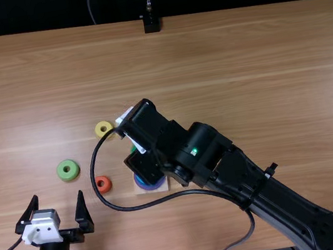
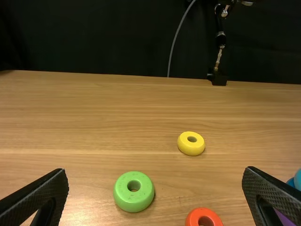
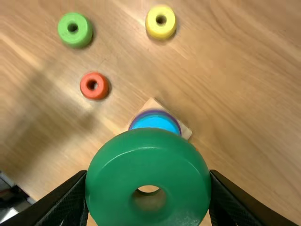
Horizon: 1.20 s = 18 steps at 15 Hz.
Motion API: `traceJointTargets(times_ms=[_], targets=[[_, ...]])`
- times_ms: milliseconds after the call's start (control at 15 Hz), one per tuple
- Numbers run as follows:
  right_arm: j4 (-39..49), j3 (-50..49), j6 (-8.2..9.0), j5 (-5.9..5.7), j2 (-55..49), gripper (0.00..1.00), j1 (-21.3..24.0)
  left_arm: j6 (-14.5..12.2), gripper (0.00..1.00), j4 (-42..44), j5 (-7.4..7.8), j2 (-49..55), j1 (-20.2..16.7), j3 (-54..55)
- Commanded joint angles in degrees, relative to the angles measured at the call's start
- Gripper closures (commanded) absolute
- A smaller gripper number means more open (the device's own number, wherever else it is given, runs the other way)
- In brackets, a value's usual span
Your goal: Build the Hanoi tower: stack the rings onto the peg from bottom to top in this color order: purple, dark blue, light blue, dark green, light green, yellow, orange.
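"Right fingers (image 3: 240, 202), nearer the base (image 3: 186, 133) than the left fingers (image 2: 40, 197)?"

"Much nearer. Left: wide apart, empty."

"Above the light blue ring (image 3: 155, 123)?"

"Seemingly, closed on opposite sides of the dark green ring (image 3: 148, 157). Probably needs centring on the peg before lowering; can't tell exact alignment of the hole (image 3: 149, 197)."

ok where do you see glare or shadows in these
Top view: pale sheen on the table around the light green ring; left wrist view: sheen near that ring too; right wrist view: thin bright arcs on the dark green ring, a broad soft shadow beside the orange ring.
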<state>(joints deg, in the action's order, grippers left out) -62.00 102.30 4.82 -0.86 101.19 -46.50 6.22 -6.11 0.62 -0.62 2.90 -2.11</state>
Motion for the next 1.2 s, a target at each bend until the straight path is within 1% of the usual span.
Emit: traceJointTargets(times_ms=[0, 133, 533, 1133], targets=[[2.6, -0.3, 0.14, 0.13, -1.6, 1.0, -0.1, -0.4, 0.0, -0.2, 0.01, 0.6, -0.7, 2.1], [5.4, -0.4, 0.24, 0.13, -1.6, 1.0, -0.1, -0.4, 0.0, -0.2, 0.01, 0.6, -0.7, 2.1], [4.6, -2.9, -0.5, -0.09, -1.6, 1.0, -0.1, -0.4, 0.0, -0.2, 0.01, 0.6, -0.7, 2.1], [4.6, -4.4, -0.81, -0.09, -1.6, 1.0, 0.0, -0.4, 0.0, -0.2, 0.01, 0.6, -0.7, 2.1]])
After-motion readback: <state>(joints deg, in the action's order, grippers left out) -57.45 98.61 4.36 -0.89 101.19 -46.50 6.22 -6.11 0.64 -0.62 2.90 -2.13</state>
